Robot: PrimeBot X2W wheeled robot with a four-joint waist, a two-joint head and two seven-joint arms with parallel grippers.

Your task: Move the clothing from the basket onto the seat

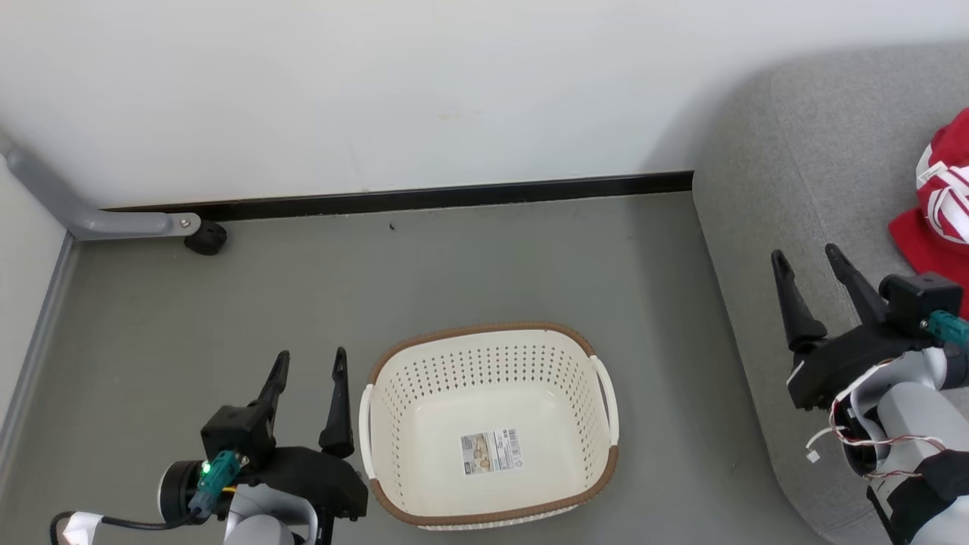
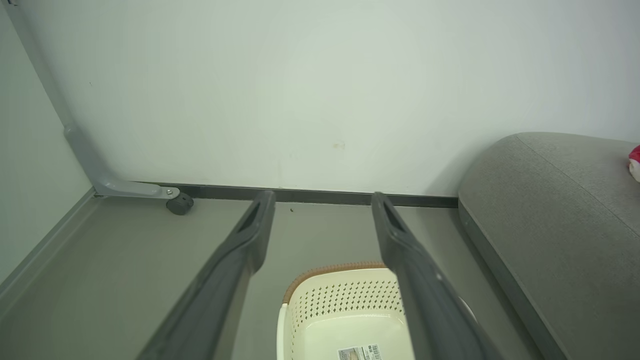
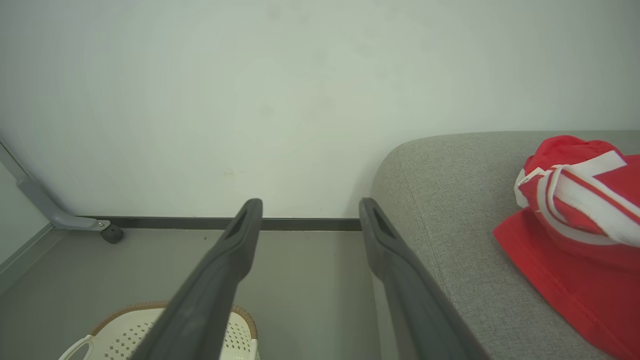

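Clothing (image 1: pixel 939 227) on the seat (image 1: pixel 772 189) runs out of view; left claw (image 1: pixel 311 353) and right claw (image 1: pixel 804 252) gape.

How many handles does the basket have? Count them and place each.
2. The left handle on the basket's left side, next to the left gripper; the right handle on its right side, toward the seat. None looks hidden.
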